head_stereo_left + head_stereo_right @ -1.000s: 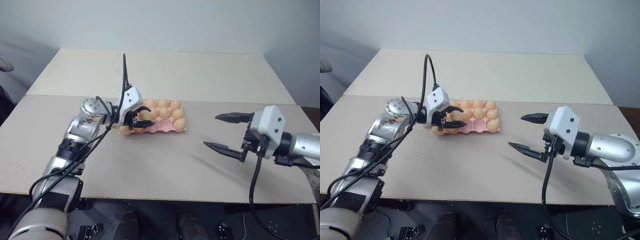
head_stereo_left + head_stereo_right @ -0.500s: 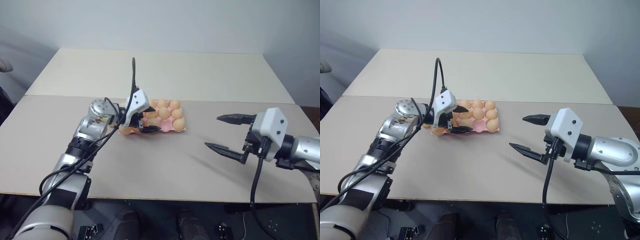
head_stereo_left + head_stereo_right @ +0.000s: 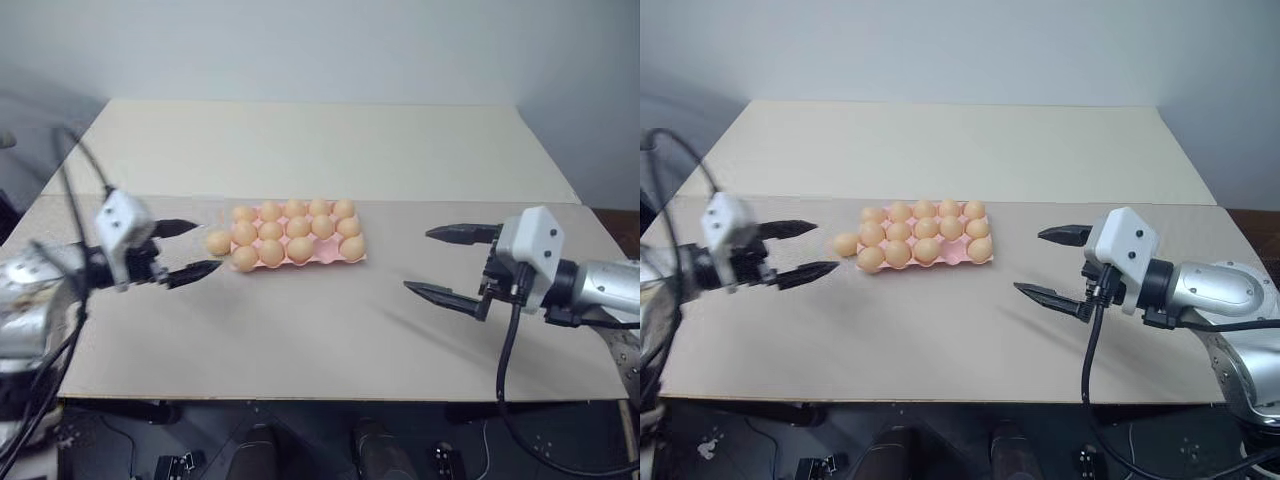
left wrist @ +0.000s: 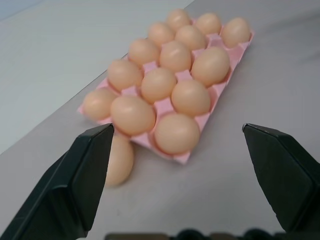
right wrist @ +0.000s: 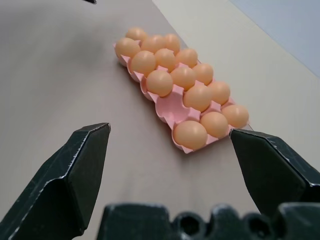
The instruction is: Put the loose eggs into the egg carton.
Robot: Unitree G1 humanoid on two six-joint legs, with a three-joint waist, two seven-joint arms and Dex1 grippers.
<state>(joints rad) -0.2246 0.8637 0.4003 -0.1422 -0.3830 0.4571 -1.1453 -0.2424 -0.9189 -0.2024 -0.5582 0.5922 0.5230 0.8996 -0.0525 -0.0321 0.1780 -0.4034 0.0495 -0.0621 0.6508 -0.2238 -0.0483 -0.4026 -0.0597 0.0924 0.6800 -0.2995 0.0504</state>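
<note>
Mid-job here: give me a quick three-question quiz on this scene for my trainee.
1. True or false: the left gripper holds an egg.
2. How many cups of the carton are empty?
3. The loose egg lies: A) off the carton's left end, B) off its right end, C) behind it.
Key: 1 false, the left gripper is open and empty; 2 one; 3 A.

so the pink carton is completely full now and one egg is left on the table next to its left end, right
Not quite: the egg carton is not full. The right wrist view shows one empty cup in the near row. The rest holds: one loose egg lies on the table by the carton's left end.
</note>
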